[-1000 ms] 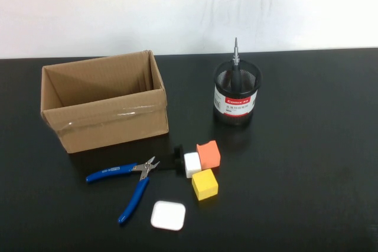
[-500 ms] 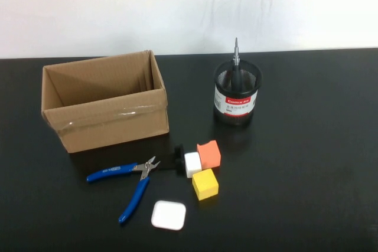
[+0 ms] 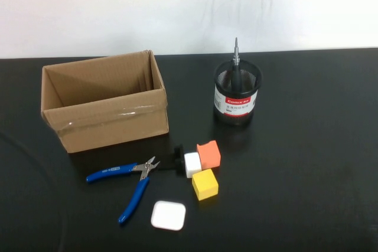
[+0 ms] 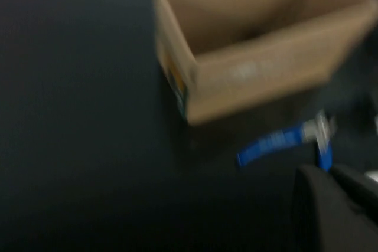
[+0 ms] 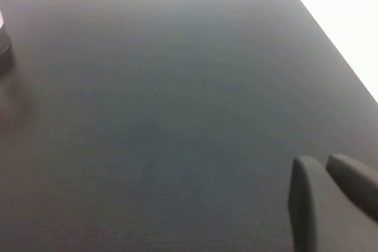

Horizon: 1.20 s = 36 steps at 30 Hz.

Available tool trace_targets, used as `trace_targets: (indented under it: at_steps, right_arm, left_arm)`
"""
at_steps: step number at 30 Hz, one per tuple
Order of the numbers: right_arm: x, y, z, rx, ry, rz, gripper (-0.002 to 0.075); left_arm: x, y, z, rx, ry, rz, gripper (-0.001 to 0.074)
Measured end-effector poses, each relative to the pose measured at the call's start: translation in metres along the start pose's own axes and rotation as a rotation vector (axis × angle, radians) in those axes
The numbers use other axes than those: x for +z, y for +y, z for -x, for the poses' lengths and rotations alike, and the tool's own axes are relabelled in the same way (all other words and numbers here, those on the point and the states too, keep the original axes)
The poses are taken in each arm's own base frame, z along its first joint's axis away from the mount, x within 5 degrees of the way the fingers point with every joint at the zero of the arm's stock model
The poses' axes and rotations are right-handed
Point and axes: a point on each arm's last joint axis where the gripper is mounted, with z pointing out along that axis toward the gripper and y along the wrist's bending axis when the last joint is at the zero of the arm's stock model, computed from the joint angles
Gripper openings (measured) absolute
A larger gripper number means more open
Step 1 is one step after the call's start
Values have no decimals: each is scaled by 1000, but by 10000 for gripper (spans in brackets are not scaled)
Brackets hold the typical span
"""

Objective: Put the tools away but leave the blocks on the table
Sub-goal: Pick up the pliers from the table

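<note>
Nearest, the left pincer [image 4: 336,205] and right pincer [image 5: 325,196] both look clenched on nothing above the desk [image 3: 307,163]. The pliers [image 3: 133,178] lie left of the blocks [image 3: 201,169], so a sloppy grab could bump them. Farther back, the box [image 3: 103,101] and the cup [image 3: 236,95] holding a screwdriver [image 3: 235,57] could get clipped.

The left wrist view is blurred. There the left gripper [image 4: 331,205] and the pliers [image 4: 283,141] are cut by the edge, as is the right gripper [image 5: 331,196] in its own view. A black thing [image 3: 177,159] lies just left of the white block [image 3: 192,164].
</note>
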Motion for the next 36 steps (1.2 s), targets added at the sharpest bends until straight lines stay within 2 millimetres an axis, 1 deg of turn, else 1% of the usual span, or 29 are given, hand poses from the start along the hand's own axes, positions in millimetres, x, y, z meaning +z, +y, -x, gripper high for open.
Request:
trace_targets:
  at_steps: [5, 8, 9, 15, 21, 23, 29, 32, 35, 36]
  right_arm:
    - [0, 0, 0, 0, 0, 0, -7]
    - [0, 0, 0, 0, 0, 0, -7]
    - [0, 0, 0, 0, 0, 0, -7]
    - [0, 0, 0, 0, 0, 0, -7]
    - [0, 0, 0, 0, 0, 0, -7]
    - [0, 0, 0, 0, 0, 0, -7]
    - [0, 0, 0, 0, 0, 0, -7]
    - [0, 0, 0, 0, 0, 0, -7]
    - [0, 0, 0, 0, 0, 0, -7]
    - [0, 0, 0, 0, 0, 0, -7]
  left_arm:
    - [29, 0, 19, 163, 216, -138, -4]
    - [48, -3, 31, 239, 290, -221, -4]
    - [57, -5, 35, 263, 313, -247, -4]
    - [93, -29, 49, 407, 375, -336, -4]
    - [136, -53, 50, 436, 386, -416, -4]
    - [148, -61, 49, 472, 390, -445, -4]
    - [185, -82, 33, 594, 471, -478, -1]
    - [200, -91, 25, 666, 510, -477, 41]
    - [214, -99, 19, 706, 513, -468, 165]
    - [218, -101, 18, 704, 505, -463, 223]
